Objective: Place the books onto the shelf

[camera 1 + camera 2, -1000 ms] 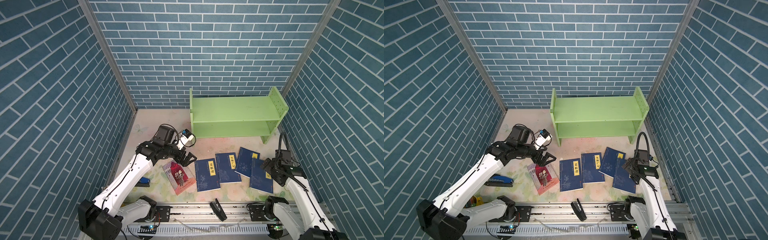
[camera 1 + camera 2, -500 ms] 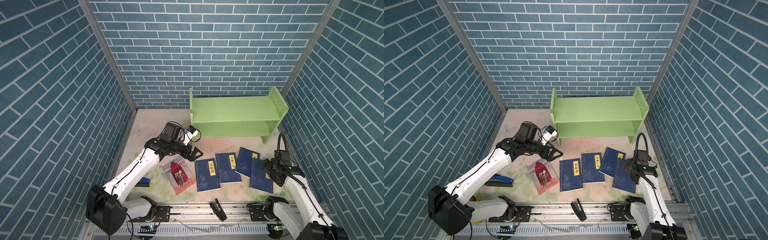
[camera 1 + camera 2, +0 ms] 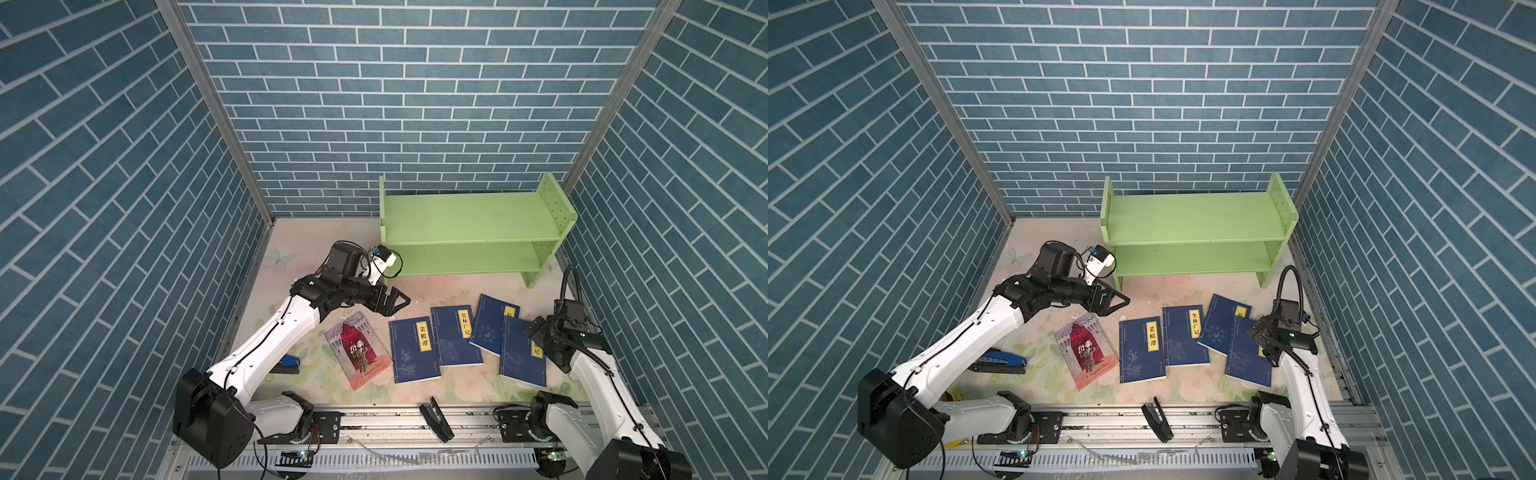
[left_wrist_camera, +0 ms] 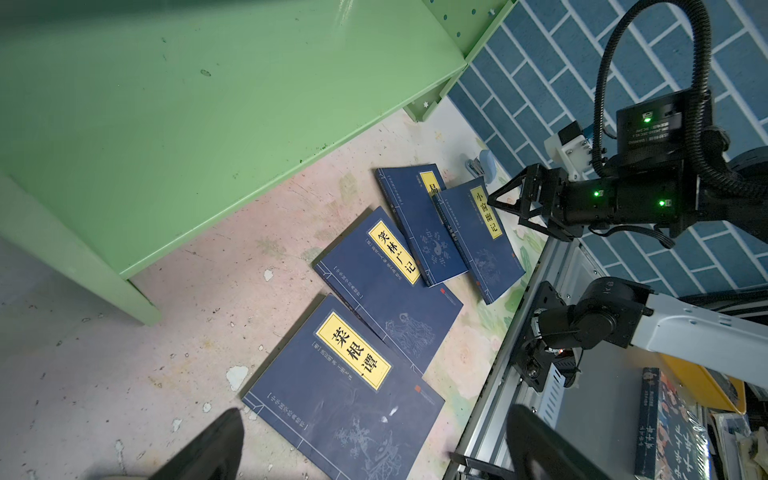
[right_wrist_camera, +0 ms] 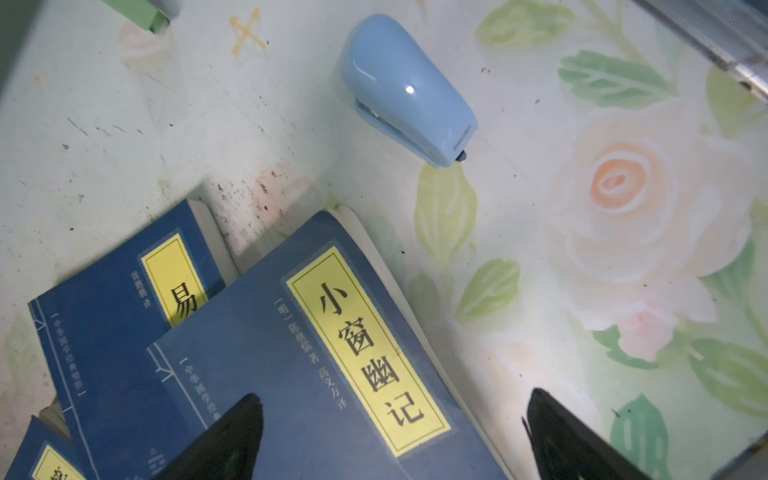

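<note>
Though outside wrist views, red book (image 3: 1086, 351) near stapler (image 3: 1000, 359)

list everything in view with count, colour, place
mat: 1, floral, under everything
shelf: 1, light green, by back wall
blue books: 4, dark blue with yellow labels, flat on mat before shelf
red book: 1, red-grey, left of them
dark stapler: 1, dark blue, mat's left side
light stapler: 1, light blue, beside rightmost blue book
left gripper: 1, black, open above mat
right gripper: 1, black, open over rightmost blue book
</note>
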